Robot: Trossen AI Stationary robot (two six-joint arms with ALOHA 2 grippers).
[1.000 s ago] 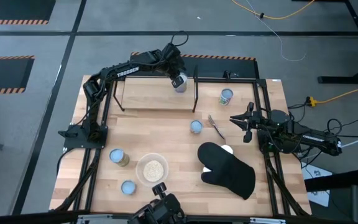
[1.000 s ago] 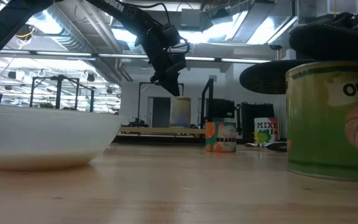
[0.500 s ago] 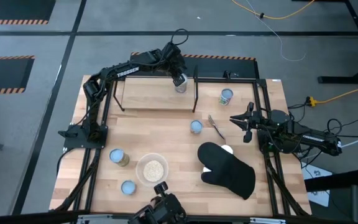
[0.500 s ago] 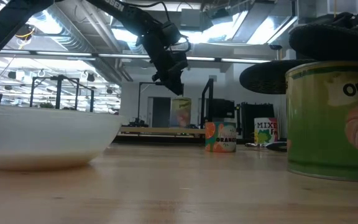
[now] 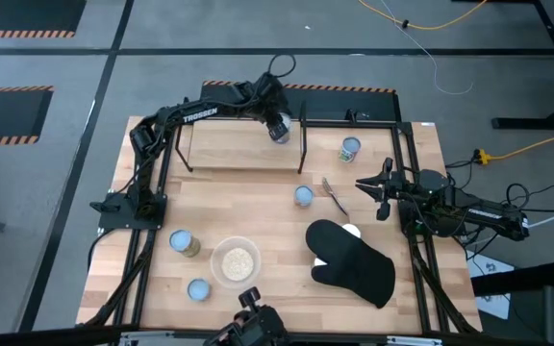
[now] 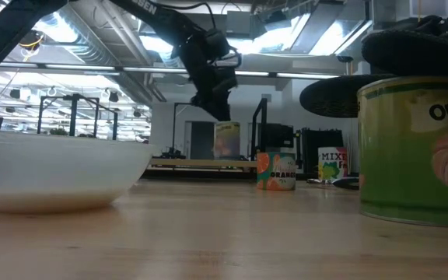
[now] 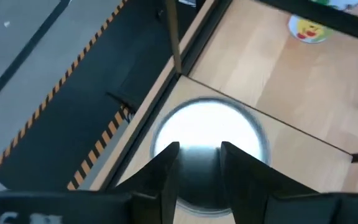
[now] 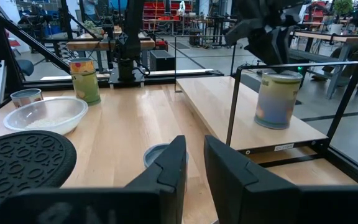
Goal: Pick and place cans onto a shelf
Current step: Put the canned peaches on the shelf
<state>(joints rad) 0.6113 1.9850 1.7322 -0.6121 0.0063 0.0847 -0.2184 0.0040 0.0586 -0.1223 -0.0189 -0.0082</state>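
A can (image 8: 277,98) with a silvery top (image 7: 207,134) stands upright on its base at the far right end of the light-wood shelf (image 5: 234,149), next to a black post. It also shows in the high view (image 5: 279,133) and the low view (image 6: 226,140). My left gripper (image 7: 199,152) hangs just above the can's top with its fingers a little apart. The right wrist view shows a gap between this gripper (image 8: 269,50) and the can. My right gripper (image 5: 362,183) waits at the table's right side, fingers almost together, holding nothing.
Other cans stand on the table, one right of the shelf (image 5: 350,149), one in the middle (image 5: 303,196) and two near left (image 5: 183,242) (image 5: 198,289). A clear bowl of grain (image 5: 236,260), a black oven mitt (image 5: 349,264) and a metal utensil (image 5: 335,197) also lie there.
My left gripper has barely moved. The can under it, blurred a second ago, now stands still and upright on the shelf.
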